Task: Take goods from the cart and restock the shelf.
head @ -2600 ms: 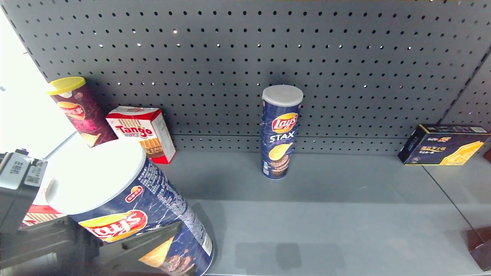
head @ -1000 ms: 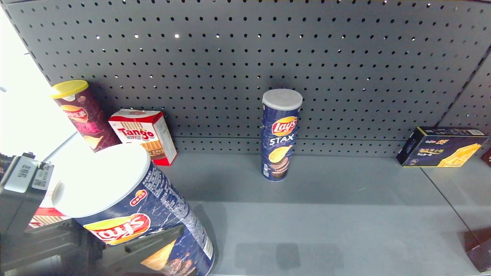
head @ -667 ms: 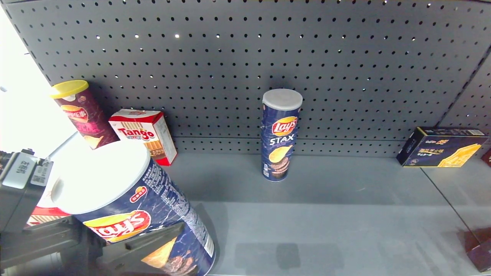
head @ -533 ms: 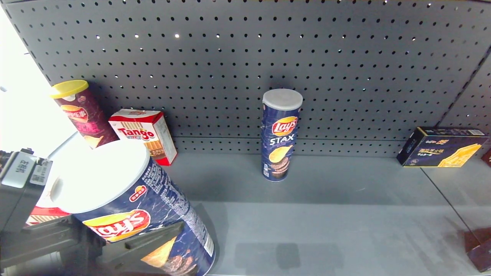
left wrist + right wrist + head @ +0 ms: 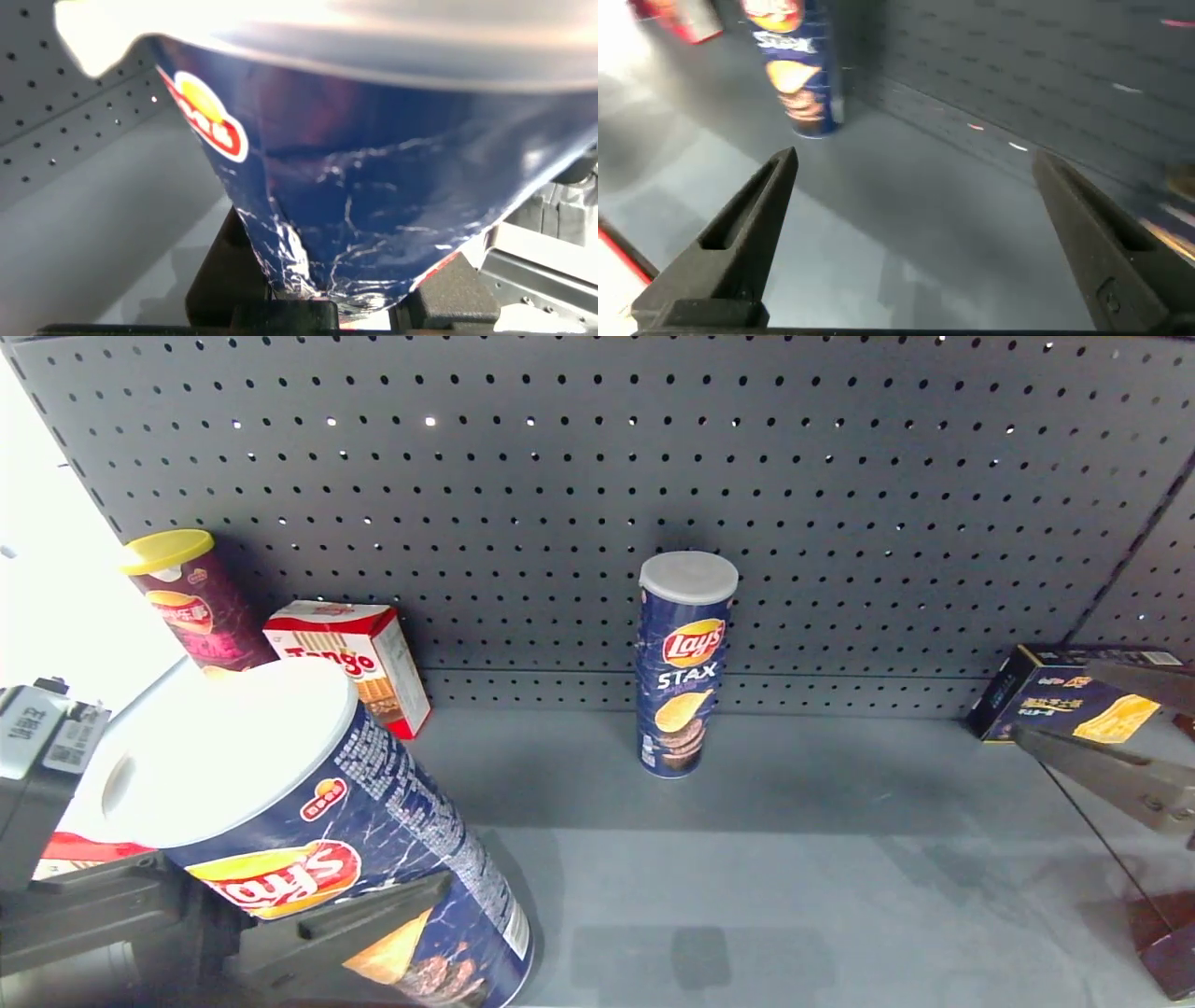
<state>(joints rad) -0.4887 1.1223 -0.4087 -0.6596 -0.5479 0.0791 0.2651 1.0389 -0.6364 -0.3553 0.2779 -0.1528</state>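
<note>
My left gripper (image 5: 294, 879) is shut on a big dark blue chips can (image 5: 308, 821) with a white lid, held tilted at the lower left, over the front of the grey shelf (image 5: 794, 859). The left wrist view has the same can (image 5: 374, 187) wedged between the fingers. A matching blue can (image 5: 684, 663) stands upright at the back middle of the shelf, against the pegboard. My right gripper (image 5: 1053, 700) is open at the right edge with nothing between its fingers. From the right wrist, that gripper (image 5: 915, 163) faces the shelf, with the standing can (image 5: 799, 70) far off.
A maroon can with a yellow lid (image 5: 187, 602) and a red-and-white wafer box (image 5: 350, 653) stand at the back left. A dark blue box (image 5: 1013, 695) lies at the back right, just behind my right gripper. The perforated back panel (image 5: 597, 476) closes the shelf.
My right gripper has come into the head view from the right, open. The held can has shifted slightly left and nearer the camera.
</note>
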